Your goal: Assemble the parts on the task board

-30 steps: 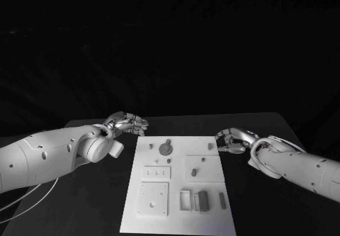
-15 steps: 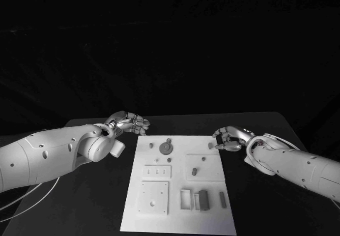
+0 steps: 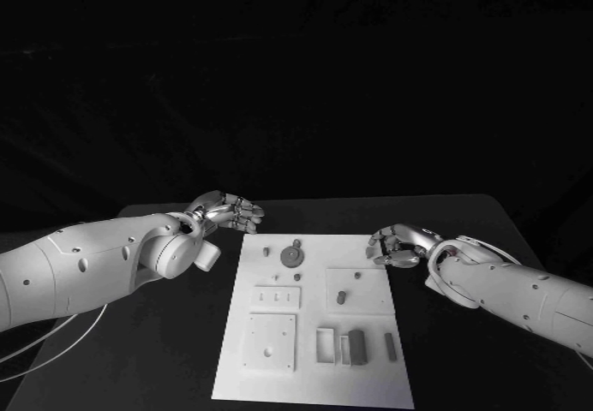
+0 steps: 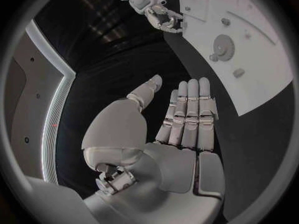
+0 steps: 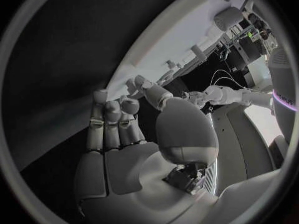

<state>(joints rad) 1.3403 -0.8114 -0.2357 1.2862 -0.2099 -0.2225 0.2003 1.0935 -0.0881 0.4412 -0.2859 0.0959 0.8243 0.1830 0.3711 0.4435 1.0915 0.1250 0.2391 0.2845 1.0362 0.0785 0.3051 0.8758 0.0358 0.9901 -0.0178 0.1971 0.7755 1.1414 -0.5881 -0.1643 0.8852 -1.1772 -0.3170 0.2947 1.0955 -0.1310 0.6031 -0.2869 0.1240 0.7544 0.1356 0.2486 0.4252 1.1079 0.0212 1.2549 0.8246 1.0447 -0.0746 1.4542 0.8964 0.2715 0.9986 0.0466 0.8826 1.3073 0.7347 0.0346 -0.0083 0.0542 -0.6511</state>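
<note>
Task board (image 3: 371, 377) lies flat at the middle of the dark surface (image 3: 470, 223), long side running away from the robot. On its far end: a round gear-like part (image 3: 291, 254) with a small peg part (image 3: 263, 253) to its left and another small part (image 3: 298, 277) just nearer. Mid-board: a raised square plate (image 3: 356, 288) carrying an oval part (image 3: 340, 298), and left of it a small plate with three slots (image 3: 277, 297). Near end: a larger square plate (image 3: 271, 342) at left, and at right a group of upright rectangular pieces with a dark block (image 3: 356, 346) at their right and a slim dark part (image 3: 391, 344) beside. Left robot hand (image 3: 227, 213) hovers off the board's far left corner, above the bare surface, touching nothing; the left wrist view shows its fingers (image 4: 190, 109) straight and side by side, thumb apart, palm empty. Right robot hand (image 3: 398, 246) sits at the board's far right edge, fingers curled in over the board's rim. A small dark part (image 3: 369, 253) lies right at its fingertips; cannot tell whether it is pinched or merely touched. In the right wrist view the fingers (image 5: 106, 117) bend toward the board edge, contact not resolvable.
</note>
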